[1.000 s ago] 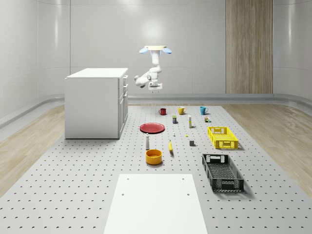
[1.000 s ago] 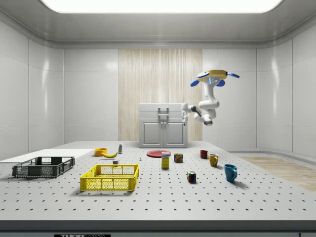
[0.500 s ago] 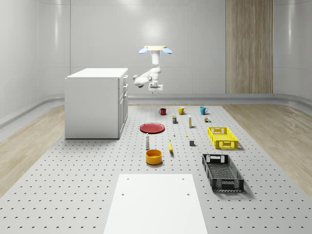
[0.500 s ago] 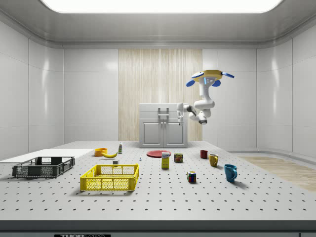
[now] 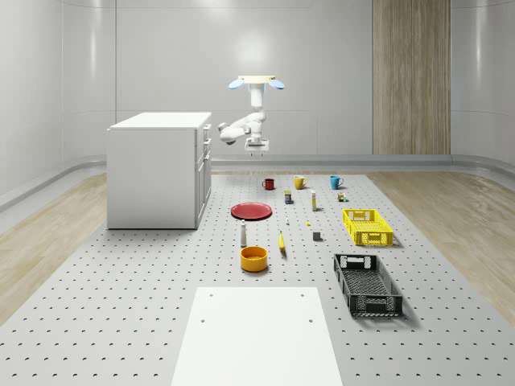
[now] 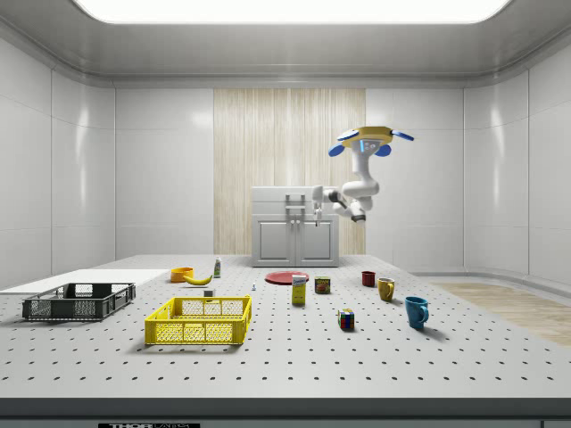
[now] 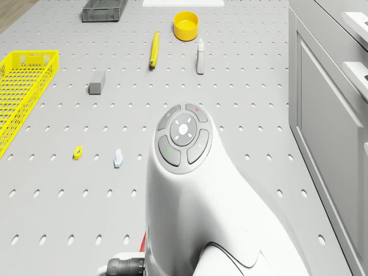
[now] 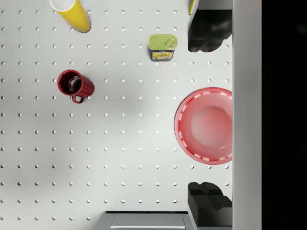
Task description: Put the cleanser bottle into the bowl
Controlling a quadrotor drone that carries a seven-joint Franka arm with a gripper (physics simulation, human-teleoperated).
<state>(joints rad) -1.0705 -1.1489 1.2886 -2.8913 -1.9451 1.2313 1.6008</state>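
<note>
The cleanser bottle (image 5: pixel 243 234) is a small white bottle standing upright on the pegboard table, also seen in the side view (image 6: pixel 217 267) and drone view (image 7: pixel 200 56). The orange-yellow bowl (image 5: pixel 253 258) sits just beyond it toward the table's front, a short gap away (image 7: pixel 186 26). The drone (image 5: pixel 256 80) hovers high over the table's far part, beside the cabinet. My gripper (image 5: pixel 257 152) hangs below it, pointing down, far from bottle and bowl. In the wrist view the gripper (image 8: pixel 209 117) is open over the red plate (image 8: pixel 204 125), with nothing between its fingers (image 8: pixel 209 28).
A white cabinet (image 5: pixel 157 169) stands at the whole-scene view's left. Below the gripper are a red mug (image 8: pixel 75 85), a yellow mug (image 8: pixel 72 12) and a can (image 8: pixel 163 47). A banana (image 5: pixel 282 241), a yellow basket (image 5: pixel 368 227) and a black basket (image 5: pixel 367 283) lie toward the front right.
The drone and arm have drifted toward the side view's left, nearer the cabinet. The arm has drawn up a little. Bottle and bowl have not moved.
</note>
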